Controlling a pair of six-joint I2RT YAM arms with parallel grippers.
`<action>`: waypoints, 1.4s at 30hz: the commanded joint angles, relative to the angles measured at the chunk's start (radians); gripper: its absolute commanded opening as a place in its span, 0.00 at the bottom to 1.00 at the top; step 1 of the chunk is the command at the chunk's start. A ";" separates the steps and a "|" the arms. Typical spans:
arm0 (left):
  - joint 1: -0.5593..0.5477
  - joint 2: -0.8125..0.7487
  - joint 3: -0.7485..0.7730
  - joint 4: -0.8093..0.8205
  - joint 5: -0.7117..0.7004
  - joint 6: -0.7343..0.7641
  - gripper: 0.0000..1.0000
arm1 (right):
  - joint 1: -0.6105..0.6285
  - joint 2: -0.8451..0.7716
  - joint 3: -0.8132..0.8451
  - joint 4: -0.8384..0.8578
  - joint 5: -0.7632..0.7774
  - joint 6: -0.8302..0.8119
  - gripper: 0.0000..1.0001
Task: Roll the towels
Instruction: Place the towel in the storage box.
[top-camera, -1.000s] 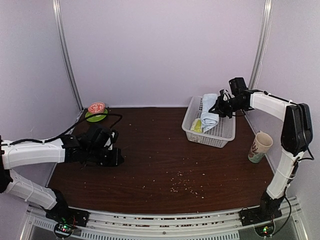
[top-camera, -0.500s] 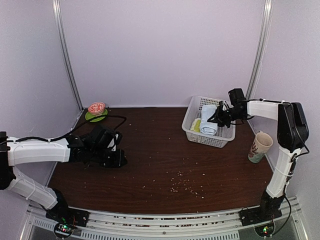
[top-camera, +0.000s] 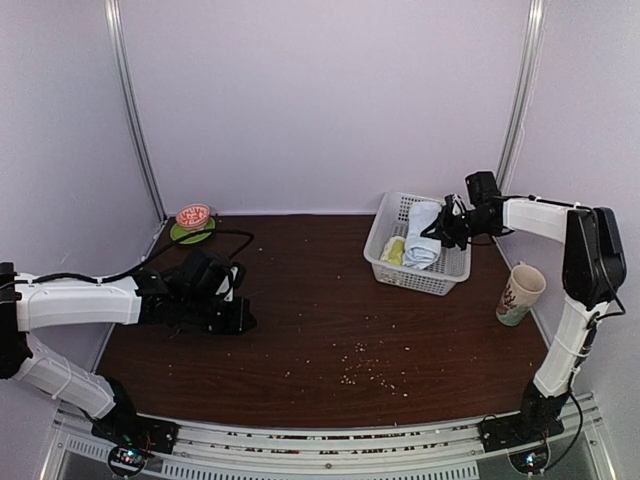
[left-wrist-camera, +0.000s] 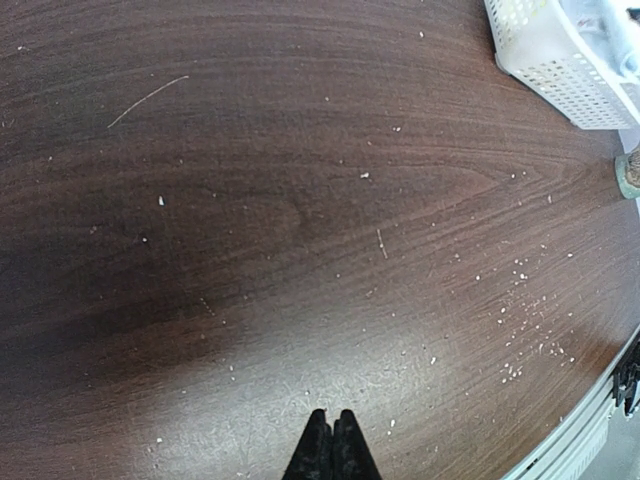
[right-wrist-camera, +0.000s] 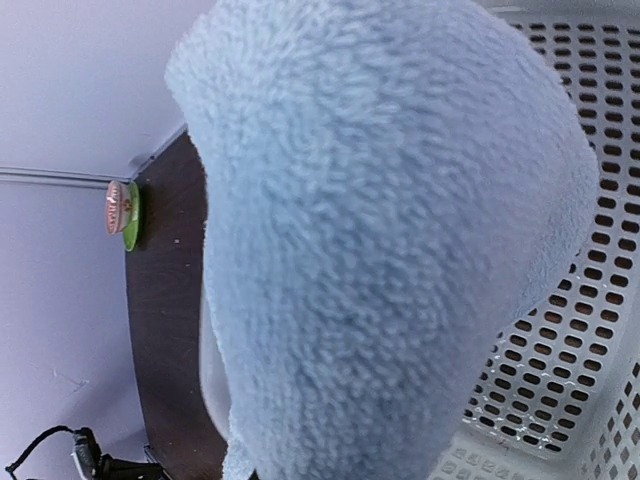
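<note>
While pinched between right fingers (top-camera: 446, 231), light-blue towel (top-camera: 422, 243) overhangs basket (top-camera: 412, 281).

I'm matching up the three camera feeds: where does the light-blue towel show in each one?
Top external: the light-blue towel stands in the white basket, at the far right of the table.
Left wrist: not clearly in it; only the basket's corner shows, at top right.
Right wrist: the towel fills the middle of the picture, with the basket's mesh behind it on the right.
Shared landmark: the white basket.
</note>
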 joint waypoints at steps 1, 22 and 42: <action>0.003 -0.007 0.014 0.039 0.006 0.013 0.00 | 0.009 -0.091 0.037 0.113 -0.123 0.036 0.00; 0.003 0.017 0.015 0.058 0.035 0.011 0.00 | -0.086 0.067 -0.170 0.247 -0.205 0.050 0.00; 0.003 0.054 0.011 0.100 0.062 0.018 0.00 | -0.030 0.198 0.157 -0.387 0.246 -0.178 0.00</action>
